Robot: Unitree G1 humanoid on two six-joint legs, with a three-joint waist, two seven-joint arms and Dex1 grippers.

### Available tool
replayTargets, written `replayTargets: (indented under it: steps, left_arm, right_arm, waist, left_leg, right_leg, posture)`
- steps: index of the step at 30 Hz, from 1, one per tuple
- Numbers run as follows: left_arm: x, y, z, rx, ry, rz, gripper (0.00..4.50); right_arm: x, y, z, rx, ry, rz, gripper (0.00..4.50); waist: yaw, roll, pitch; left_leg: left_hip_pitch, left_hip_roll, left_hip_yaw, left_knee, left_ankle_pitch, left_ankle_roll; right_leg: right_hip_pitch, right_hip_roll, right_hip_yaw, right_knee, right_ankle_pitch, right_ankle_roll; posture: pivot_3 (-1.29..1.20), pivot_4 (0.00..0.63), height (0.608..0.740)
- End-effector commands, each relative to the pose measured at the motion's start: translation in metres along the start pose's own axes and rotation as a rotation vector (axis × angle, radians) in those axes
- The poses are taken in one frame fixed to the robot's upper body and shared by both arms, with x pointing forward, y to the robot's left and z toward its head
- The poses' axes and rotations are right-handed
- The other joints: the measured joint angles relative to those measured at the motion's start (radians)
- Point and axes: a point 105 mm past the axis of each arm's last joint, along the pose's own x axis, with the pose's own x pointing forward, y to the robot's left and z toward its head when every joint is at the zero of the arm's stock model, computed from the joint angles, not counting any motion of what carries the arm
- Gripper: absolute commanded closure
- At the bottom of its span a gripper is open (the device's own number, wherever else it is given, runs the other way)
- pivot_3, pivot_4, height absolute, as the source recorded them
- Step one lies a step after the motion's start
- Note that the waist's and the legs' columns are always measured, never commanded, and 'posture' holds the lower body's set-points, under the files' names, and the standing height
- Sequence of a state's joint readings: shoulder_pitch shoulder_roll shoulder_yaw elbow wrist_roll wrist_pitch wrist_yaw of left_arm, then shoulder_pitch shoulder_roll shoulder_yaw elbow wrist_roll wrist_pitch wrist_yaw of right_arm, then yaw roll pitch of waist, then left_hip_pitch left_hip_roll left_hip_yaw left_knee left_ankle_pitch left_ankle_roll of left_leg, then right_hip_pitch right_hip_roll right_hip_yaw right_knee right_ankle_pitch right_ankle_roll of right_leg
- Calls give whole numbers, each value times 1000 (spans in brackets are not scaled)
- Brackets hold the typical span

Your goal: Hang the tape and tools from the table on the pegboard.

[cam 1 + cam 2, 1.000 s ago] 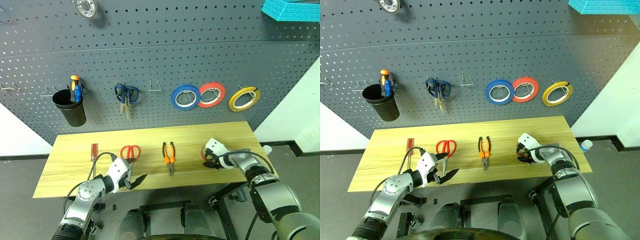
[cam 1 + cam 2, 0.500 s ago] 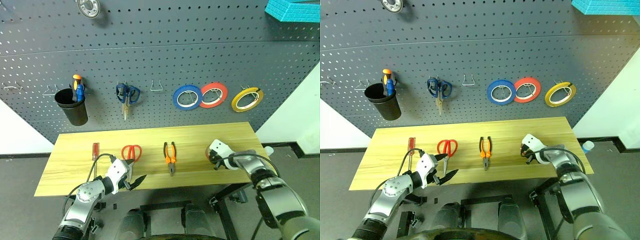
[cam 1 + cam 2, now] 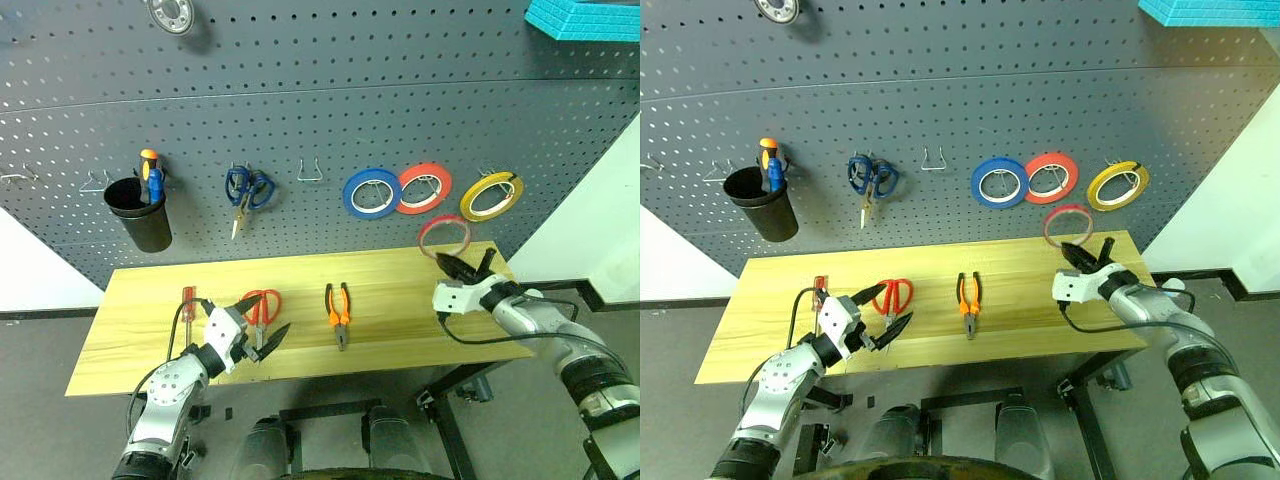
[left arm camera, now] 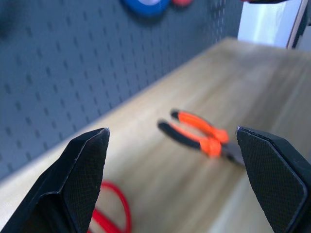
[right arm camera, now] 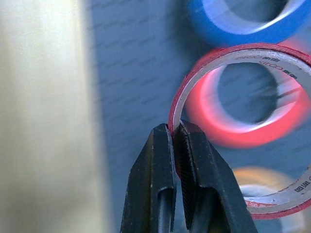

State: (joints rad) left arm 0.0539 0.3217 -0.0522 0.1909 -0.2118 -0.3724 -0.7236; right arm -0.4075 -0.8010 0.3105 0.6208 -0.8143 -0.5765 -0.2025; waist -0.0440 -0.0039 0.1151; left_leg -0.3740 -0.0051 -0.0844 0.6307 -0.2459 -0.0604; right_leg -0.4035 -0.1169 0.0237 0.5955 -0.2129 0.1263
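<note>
The tape (image 3: 444,235), a thin red ring, hangs upright in the air above the table's (image 3: 390,275) far right end, in front of the pegboard (image 3: 320,110). My right gripper (image 3: 447,262) is shut on its lower rim; in the right wrist view the fingertips (image 5: 163,133) pinch the ring's edge (image 5: 243,51). On the table lie the red-handled screwdriver (image 3: 187,302), the red scissors (image 3: 262,303) and the orange-and-black pliers (image 3: 338,312). My left gripper (image 3: 264,316) hovers open at the front edge, just before the red scissors, its jaws wide apart with nothing between them.
The pegboard carries blue scissors (image 3: 248,188), an empty hook (image 3: 312,172), a blue roll (image 3: 371,193), a thick red roll (image 3: 424,188), a yellow roll (image 3: 490,196) and a black cup (image 3: 138,212) holding a screwdriver. A teal box (image 3: 585,18) sits at top right.
My right gripper closed on the red ring, lifted it off the table and rolled it upright toward the pegboard. The left gripper rose slightly.
</note>
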Motion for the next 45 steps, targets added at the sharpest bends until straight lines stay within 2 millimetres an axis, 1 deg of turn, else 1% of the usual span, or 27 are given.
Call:
replayTargets:
  steps: [1, 4, 5, 8, 11, 12, 14, 16, 18, 19, 20, 21, 22, 23, 24, 26, 27, 29, 30, 32, 33, 36, 40, 42, 45]
  left_arm:
    - [13, 9, 43, 53, -177, 14, 118]
    - [21, 7, 53, 69, -206, -3, 118]
    - [23, 6, 55, 73, -208, -8, 118]
    - [26, 6, 56, 79, -207, -11, 118]
    - [25, 6, 55, 84, -203, -7, 118]
    - [24, 7, 55, 85, -199, -3, 118]
    - [22, 8, 53, 88, -191, 4, 118]
    - [19, 8, 52, 88, -184, 9, 118]
    - [17, 9, 50, 89, -174, 16, 118]
    - [16, 10, 49, 90, -168, 19, 118]
    - [14, 12, 45, 93, -145, 26, 118]
    - [11, 15, 36, 74, -90, 35, 118]
    - [8, 17, 30, 60, -50, 41, 118]
    - [6, 18, 25, 51, -15, 43, 118]
    - [3, 21, 16, 41, 34, 48, 118]
    - [-2, 25, 7, 36, 97, 55, 118]
    - [-6, 27, 0, 46, 143, 53, 118]
    - [-11, 29, -10, 46, 205, 53, 118]
    - [-15, 32, -17, 40, 258, 58, 118]
    - [-23, 39, -26, 45, 330, 75, 118]
    - [-27, 42, -29, 49, 350, 83, 118]
    - [-36, 46, -30, 37, 365, 89, 118]
    - [-50, 48, -38, 41, 434, 67, 118]
    - [-59, 47, -44, 39, 475, 43, 118]
    - [-66, 48, -48, 47, 507, 32, 118]
  right_arm:
    - [12, -43, 3, -84, -47, -149, 4463]
    - [22, -58, 3, -78, -46, -167, 4463]
    - [26, -60, 2, -68, -45, -164, 4463]
    - [34, -54, -3, 22, -18, -96, 4463]
    - [36, -42, -4, 65, -25, -16, 4463]
    - [35, -37, -4, 84, -29, 11, 3895]
    - [35, -31, -4, 103, -34, 44, 3399]
    - [35, -29, -2, 104, -44, 55, 2708]
    - [34, -24, 3, 90, -69, 77, 1957]
    - [33, -21, 6, 91, -86, 96, 1652]
    - [29, -2, 16, 106, -126, 176, 1362]
    - [24, 19, 27, 183, -160, 270, 1362]
    - [20, 32, 36, 240, -185, 334, 1362]
    - [17, 41, 42, 289, -197, 370, 1362]
    - [18, 47, 51, 378, -209, 400, 1362]
    - [20, 54, 63, 503, -218, 433, 1362]
    - [24, 58, 71, 594, -208, 456, 1362]
    - [28, 65, 81, 727, -191, 502, 989]
    - [30, 68, 90, 799, -191, 540, 768]
    - [33, 77, 110, 942, -169, 633, 177]
    - [34, 80, 118, 993, -148, 669, 26]
    - [42, 84, 131, 1127, -44, 710, 26]
    - [51, 86, 143, 1223, 97, 725, 26]
    - [57, 87, 149, 1273, 190, 731, 26]
    - [63, 90, 154, 1354, 321, 735, 26]
  waist:
    - [1, 0, 0]
    - [1, 0, 0]
    - [-1, 0, 0]
    - [-2, -1, 0]
    - [0, -1, 0]
    - [0, -1, 0]
    - [-1, -1, 0]
    - [-1, 0, 0]
    - [-2, 0, 0]
    - [-2, 0, 0]
    - [-2, 0, -1]
    - [-1, -1, -1]
    - [-2, -2, -2]
    - [-2, -4, -2]
    - [-3, -4, -2]
    - [-4, -4, -1]
    - [-6, -4, -1]
    - [-16, -5, 0]
    - [-17, -5, 0]
    - [-20, -5, -1]
    - [-22, -5, -1]
    - [-22, -4, 0]
    - [-19, -3, -1]
    - [-16, -3, 0]
    - [-15, -2, 0]
  left_leg:
    - [0, 0, 0, 0, 0, 0]
    - [1, 0, 0, -1, 0, 0]
    - [1, 0, 0, -1, 0, 0]
    - [2, 0, 0, -1, 0, 0]
    - [3, 0, 0, 0, 0, 0]
    - [3, 0, 0, 0, 0, 0]
    - [3, 0, 0, 0, 0, 0]
    - [3, 0, 0, 0, 0, 0]
    - [4, 0, 0, 0, 0, 0]
    - [4, 0, -1, 0, 0, 0]
    - [4, 0, -1, -1, 0, 0]
    - [5, 0, -1, 0, 0, 0]
    - [6, 0, -1, -1, 0, 0]
    - [7, 0, -2, -1, 0, 1]
    - [10, 0, -2, -2, 0, 1]
    - [13, 0, -2, -2, 0, 1]
    - [13, 0, -2, -2, 0, 1]
    - [16, 0, -2, -1, 0, 1]
    - [16, 0, -2, 0, 0, 1]
    - [17, 0, -3, 0, 0, 1]
    - [17, 0, -3, 0, 0, 1]
    - [15, 1, -4, -3, 0, 0]
    - [8, 1, -4, -3, 0, 0]
    - [1, 1, -4, -2, 0, 0]
    - [0, 1, -4, -2, 0, 0]
  right_leg:
    - [0, 0, 0, 0, 0, 0]
    - [1, 0, 0, 0, 1, -2]
    - [1, 0, 0, 0, 1, -2]
    - [2, 1, 0, 0, 1, -2]
    - [4, 1, 0, 0, 1, -2]
    - [5, 1, 0, 0, 1, -2]
    - [5, 1, 0, -1, 1, -2]
    - [5, 1, 0, 0, 2, -3]
    - [5, 1, 1, 0, 2, -3]
    - [5, 1, 1, 0, 2, -3]
    - [5, 1, 1, 0, 2, -3]
    - [5, 1, 1, 1, 2, -2]
    - [6, 2, 1, 0, 1, -1]
    - [8, 2, 0, 0, 0, 0]
    - [10, 2, 0, 0, 0, 0]
    - [12, 2, 1, 0, 0, 0]
    - [13, 2, 1, 0, 0, 0]
    - [15, 2, 1, 1, 0, 0]
    - [15, 2, 1, 2, 0, 0]
    - [15, 3, 1, 3, 0, 0]
    - [15, 3, 1, 3, 0, 0]
    - [11, 3, 1, 4, 0, 0]
    - [4, 4, 1, 5, 0, 0]
    - [-3, 4, 1, 6, 0, -1]
    - [-5, 4, 1, 7, 1, -1]
  posture:
    - [-45, 58, 740]
    - [-38, 52, 740]
    - [-37, 50, 740]
    - [-28, 44, 740]
    - [-24, 42, 740]
    - [-19, 41, 740]
    - [-17, 40, 740]
    - [-14, 41, 740]
    - [-15, 41, 740]
    - [-17, 43, 740]
    - [-18, 43, 740]
    - [-21, 46, 740]
    - [-23, 48, 740]
    - [-23, 48, 740]
    - [-30, 52, 740]
    - [-30, 52, 740]
    - [-30, 54, 740]
    - [-29, 54, 740]
    - [-29, 54, 740]
    - [-30, 55, 740]
    - [-30, 55, 740]
    - [-25, 61, 740]
    - [-18, 67, 740]
    - [-15, 71, 740]
    - [-12, 81, 740]
